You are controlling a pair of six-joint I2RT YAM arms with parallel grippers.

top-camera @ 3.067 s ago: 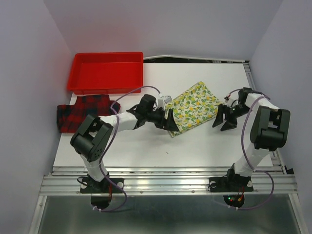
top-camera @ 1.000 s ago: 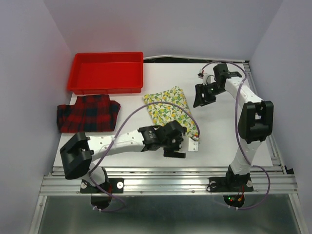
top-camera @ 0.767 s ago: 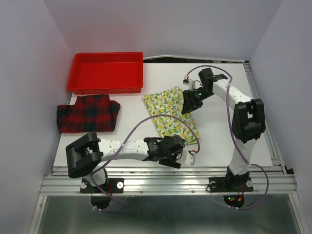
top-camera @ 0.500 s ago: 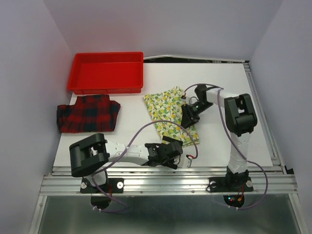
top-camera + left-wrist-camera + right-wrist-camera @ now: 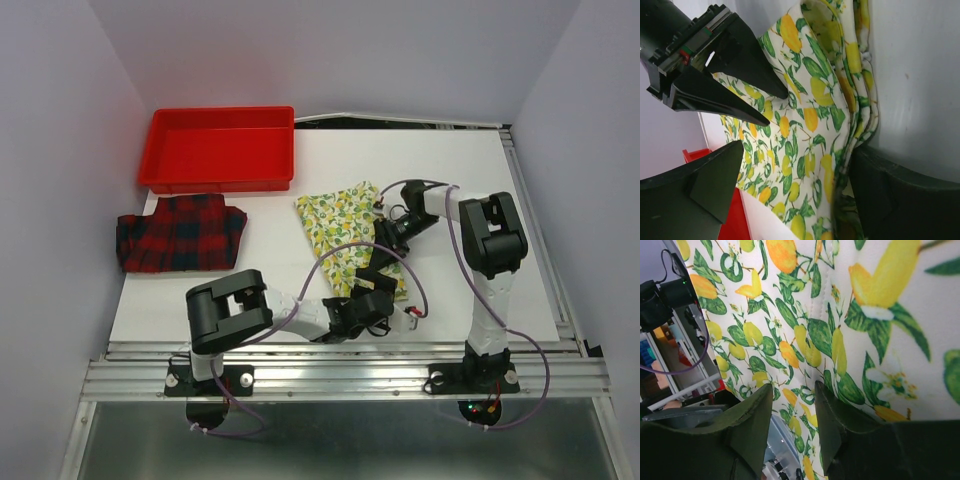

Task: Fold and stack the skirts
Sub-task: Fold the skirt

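The lemon-print skirt lies folded in the middle of the table, its long side running from back left to near right. My left gripper is at its near end, open wide, with the skirt's folded edge between the fingers. My right gripper rests low on the skirt's right side. Its jaws stand partly apart over flat lemon cloth, with nothing pinched between the fingers. The right gripper's dark fingers show in the left wrist view. The plaid skirt lies at the table's left edge, untouched.
A red plastic tray stands at the back left, just behind the plaid skirt. The left arm lies along the table's near edge, its cable looping over the lemon skirt's near end. Walls close in on both sides.
The right arm swung in from the back right and came down on the lemon skirt's right side, jaws narrowing. The left gripper drew back towards the near edge, then moved down to the skirt's near end.
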